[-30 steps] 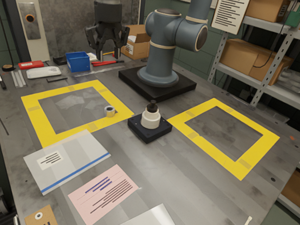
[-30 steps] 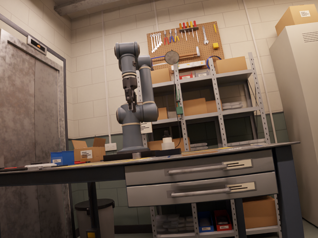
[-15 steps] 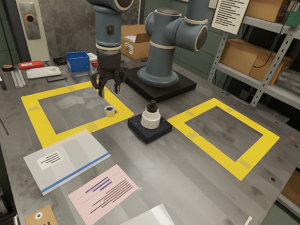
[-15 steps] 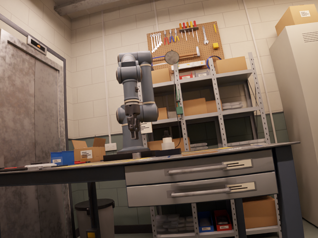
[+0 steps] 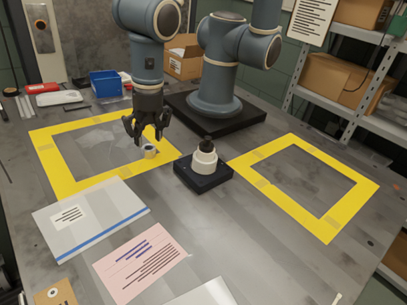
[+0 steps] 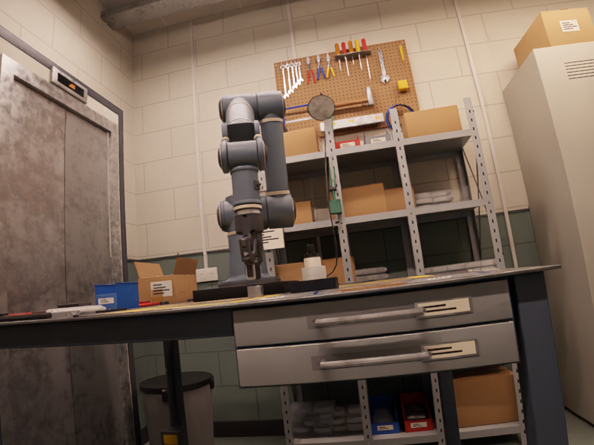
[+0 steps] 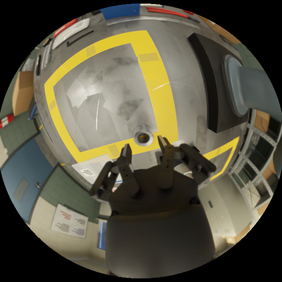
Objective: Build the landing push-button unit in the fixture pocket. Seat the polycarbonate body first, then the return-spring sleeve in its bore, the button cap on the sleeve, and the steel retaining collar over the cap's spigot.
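Note:
The return-spring sleeve is hidden inside the white polycarbonate body [image 5: 204, 160], which sits in the black fixture [image 5: 203, 173] at the middle of the bench, with the black button cap [image 5: 207, 144] standing on top. The steel retaining collar [image 5: 149, 150] [image 7: 142, 137] stands on the bench at the inner corner of the left yellow frame. My gripper [image 5: 147, 137] [image 7: 144, 146] hangs just above the collar, open and empty. In the second side camera the gripper [image 6: 252, 271] points straight down over the collar [image 6: 254, 290].
The arm's black base plate [image 5: 215, 115] lies just behind the fixture. A blue bin [image 5: 105, 83] and small tools sit at the far left. Papers [image 5: 91, 216] lie near the front edge. The right yellow frame [image 5: 301, 183] holds nothing.

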Available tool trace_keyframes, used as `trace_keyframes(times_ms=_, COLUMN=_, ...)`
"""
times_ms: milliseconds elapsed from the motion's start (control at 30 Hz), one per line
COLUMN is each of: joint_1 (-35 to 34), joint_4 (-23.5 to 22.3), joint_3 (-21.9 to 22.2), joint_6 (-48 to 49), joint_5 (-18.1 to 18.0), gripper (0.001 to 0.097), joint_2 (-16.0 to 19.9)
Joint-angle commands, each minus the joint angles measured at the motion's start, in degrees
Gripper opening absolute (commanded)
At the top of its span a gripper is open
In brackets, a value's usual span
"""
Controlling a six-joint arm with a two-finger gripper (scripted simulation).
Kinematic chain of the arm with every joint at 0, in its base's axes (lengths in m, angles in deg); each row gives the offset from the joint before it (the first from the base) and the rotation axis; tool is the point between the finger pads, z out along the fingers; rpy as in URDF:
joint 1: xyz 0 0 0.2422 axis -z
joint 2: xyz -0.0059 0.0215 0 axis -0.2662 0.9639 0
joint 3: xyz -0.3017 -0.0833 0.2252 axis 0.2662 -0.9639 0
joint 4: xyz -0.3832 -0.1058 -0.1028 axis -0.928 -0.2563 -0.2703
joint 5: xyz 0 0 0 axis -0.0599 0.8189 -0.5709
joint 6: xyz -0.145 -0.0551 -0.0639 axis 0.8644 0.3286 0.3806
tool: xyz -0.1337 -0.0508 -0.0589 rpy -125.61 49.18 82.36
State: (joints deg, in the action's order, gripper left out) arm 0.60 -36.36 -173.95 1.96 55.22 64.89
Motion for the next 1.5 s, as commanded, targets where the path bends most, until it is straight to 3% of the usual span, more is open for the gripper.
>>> trace_keyframes(times_ms=0, joint_1=0.0, joint_4=0.0, joint_3=0.1, joint_6=0.0, joint_5=0.0, gripper=0.06, joint_2=-0.1)
trace_keyframes(times_ms=867, joint_1=0.0, joint_4=0.0, joint_3=-1.0, joint_6=0.0, joint_5=-4.7, gripper=0.06, joint_2=3.7)
trace_keyframes(times_ms=1367, joint_1=0.0, joint_4=0.0, joint_3=-1.0, joint_6=0.0, joint_5=-5.0, gripper=0.06, joint_2=3.9)
trace_keyframes(times_ms=1467, joint_1=0.0, joint_4=0.0, joint_3=-1.0, joint_6=0.0, joint_5=-5.0, gripper=0.055, joint_2=3.9)
